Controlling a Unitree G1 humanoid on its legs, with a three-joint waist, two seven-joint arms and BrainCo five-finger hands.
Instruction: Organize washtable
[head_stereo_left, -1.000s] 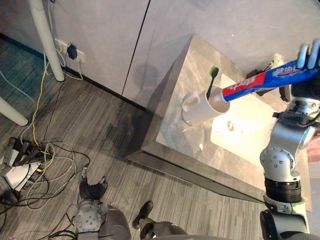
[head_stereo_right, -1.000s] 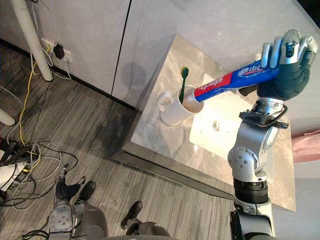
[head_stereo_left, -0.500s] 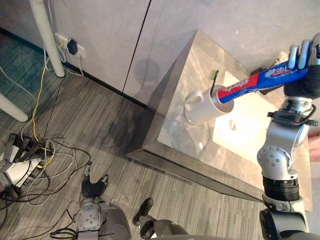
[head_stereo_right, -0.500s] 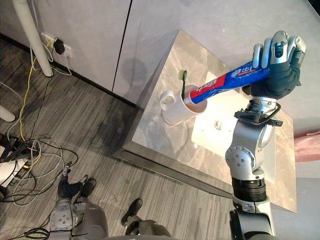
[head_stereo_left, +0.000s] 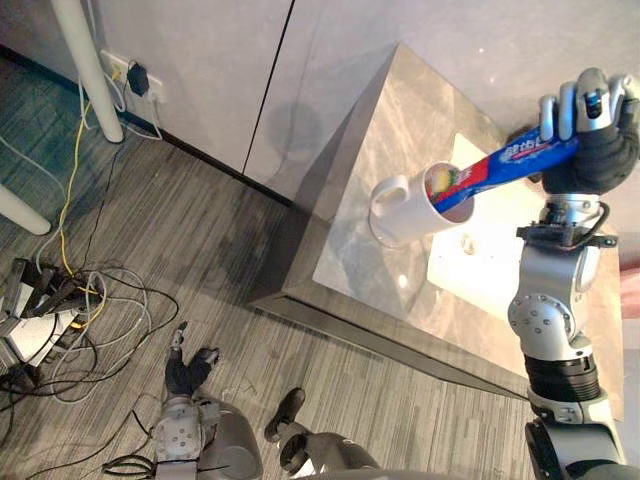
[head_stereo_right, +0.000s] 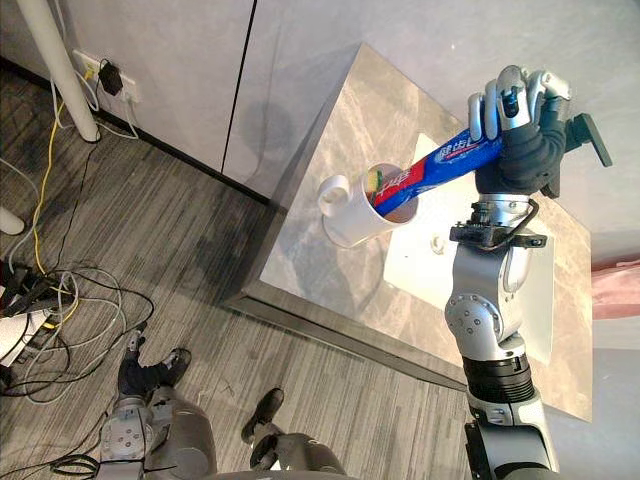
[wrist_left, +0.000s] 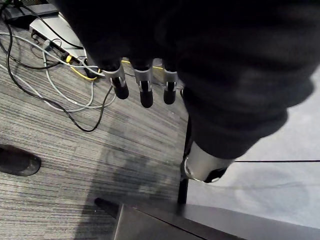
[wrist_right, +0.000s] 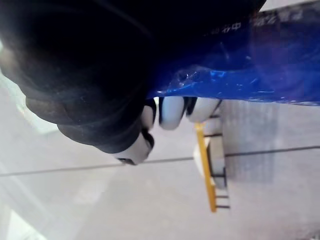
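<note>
Right hand (head_stereo_right: 520, 130) curled tight round the tail of the tube (head_stereo_right: 440, 165), nose inside the cup (head_stereo_right: 350, 215) near the left edge of the washtable (head_stereo_right: 320, 272); pushed down hard, the slanting tube may lever the cup over. Left hand (head_stereo_left: 185, 375) hangs slack-fingered, low

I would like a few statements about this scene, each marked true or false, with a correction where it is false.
1. The right hand is shut on the toothpaste tube. True.
2. One end of the toothpaste tube is inside the white mug. True.
3. The white mug is on the floor. False: it is on the washtable, beside the white basin.
4. The left hand grips a toothbrush. False: it hangs low above the floor, fingers relaxed, holding nothing.
</note>
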